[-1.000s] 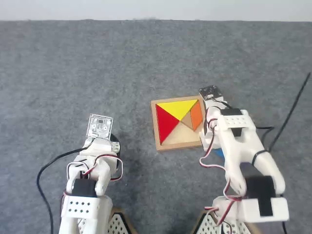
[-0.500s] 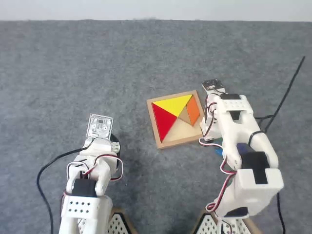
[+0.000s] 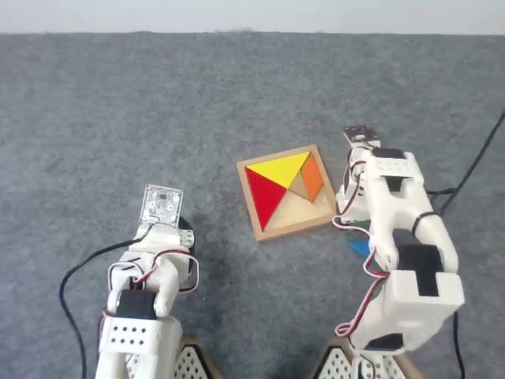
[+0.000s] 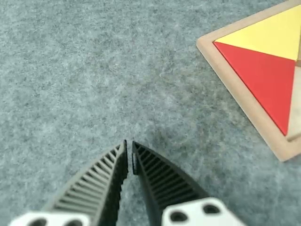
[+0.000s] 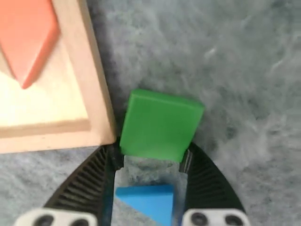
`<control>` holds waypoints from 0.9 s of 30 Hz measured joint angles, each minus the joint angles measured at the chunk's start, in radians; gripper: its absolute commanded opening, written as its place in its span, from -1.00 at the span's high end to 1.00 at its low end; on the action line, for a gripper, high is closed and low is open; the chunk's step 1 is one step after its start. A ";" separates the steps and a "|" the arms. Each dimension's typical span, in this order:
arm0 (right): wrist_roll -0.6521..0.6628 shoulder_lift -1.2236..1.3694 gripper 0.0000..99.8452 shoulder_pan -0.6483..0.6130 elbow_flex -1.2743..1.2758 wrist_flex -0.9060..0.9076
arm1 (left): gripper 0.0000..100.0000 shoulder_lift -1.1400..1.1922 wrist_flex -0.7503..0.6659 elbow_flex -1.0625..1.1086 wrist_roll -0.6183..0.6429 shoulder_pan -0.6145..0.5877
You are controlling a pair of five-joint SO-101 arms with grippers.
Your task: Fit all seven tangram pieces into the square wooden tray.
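A grey felt surface (image 3: 118,103) was seen covering the table. The right arm (image 3: 398,237) was stretched along the right side of the tray, and the left arm (image 3: 150,276) was parked at near left, well apart from the tray.

The square wooden tray (image 3: 299,228) was laid slightly rotated near the centre-right. Four pieces were seated in it:
- A red triangle (image 3: 264,197) was set along the left side.
- A yellow triangle (image 3: 284,168) was set along the far side, touching the red one.
- An orange piece (image 3: 314,180) was set at the far right corner.
- A small tan triangle was set between the yellow, red and orange pieces.

The rest of the tray floor was left as bare wood.

A green piece (image 5: 160,125) was held tilted between the right gripper's fingertips just beside the tray's near right corner. A blue piece (image 5: 148,197) was lying nearer than it, partly hidden under the right arm.

The right gripper (image 5: 149,157) was held low with its jaws spread apart. Their tips were placed at the green piece's two near corners, and the blue piece was framed between the fingers (image 5: 87,179).

The left gripper (image 4: 129,146) was closed tight on nothing, over bare felt, left of the tray's rim (image 4: 244,98).
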 measured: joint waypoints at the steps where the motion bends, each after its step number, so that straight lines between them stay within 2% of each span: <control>1: 0.000 -0.023 0.88 0.005 0.000 0.014 | 0.97 0.000 0.000 0.000 0.000 0.000; 7: 0.000 -0.258 0.88 -0.002 0.000 0.077 | 0.97 0.000 0.000 0.000 0.000 0.000; 11: 0.021 -0.328 0.88 -0.071 0.000 0.087 | 0.97 0.000 0.000 0.000 0.000 0.000; 19: 0.229 -0.249 0.88 -0.364 0.002 0.072 | 0.97 0.000 0.000 0.000 0.000 0.000; 23: 0.307 -0.160 0.88 -0.431 -0.002 0.021 | 0.97 0.000 0.000 0.000 0.000 0.000; 27: 0.330 -0.068 0.88 -0.443 -0.052 0.012 | 0.97 0.000 0.000 0.000 0.000 0.000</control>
